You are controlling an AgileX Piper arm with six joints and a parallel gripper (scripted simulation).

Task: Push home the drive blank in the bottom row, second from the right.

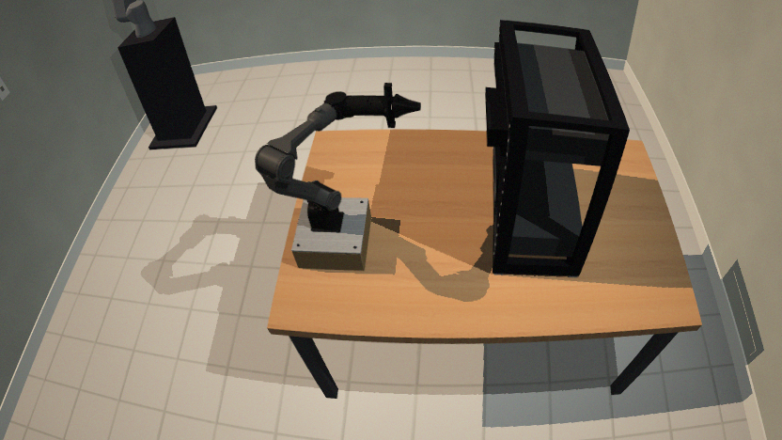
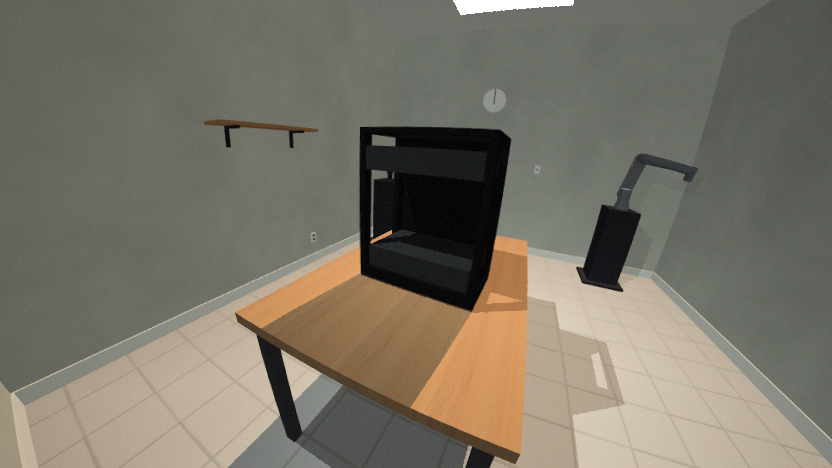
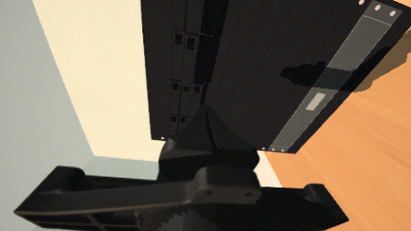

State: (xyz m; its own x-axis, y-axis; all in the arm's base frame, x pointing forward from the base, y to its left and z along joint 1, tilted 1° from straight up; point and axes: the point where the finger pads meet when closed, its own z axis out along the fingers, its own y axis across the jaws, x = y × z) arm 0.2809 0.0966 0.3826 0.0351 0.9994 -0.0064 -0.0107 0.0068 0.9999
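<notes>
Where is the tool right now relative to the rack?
In the top view the shut tool hangs over the table's far edge, pointing at the rack's front but clearly apart from it, with open air between them.

Grey-green walls, beige tile floor. Wood table w/ dark legs at centre. Wall shelf at 10 o'clock, round clock at 12, ceiling light overhead.

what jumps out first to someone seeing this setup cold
A tall black rack stands on the right half of the wooden table. At the table's left edge, a dark arm on a grey base block bends up and aims its shut gripper at the rack across an open gap, touching nothing.
</notes>
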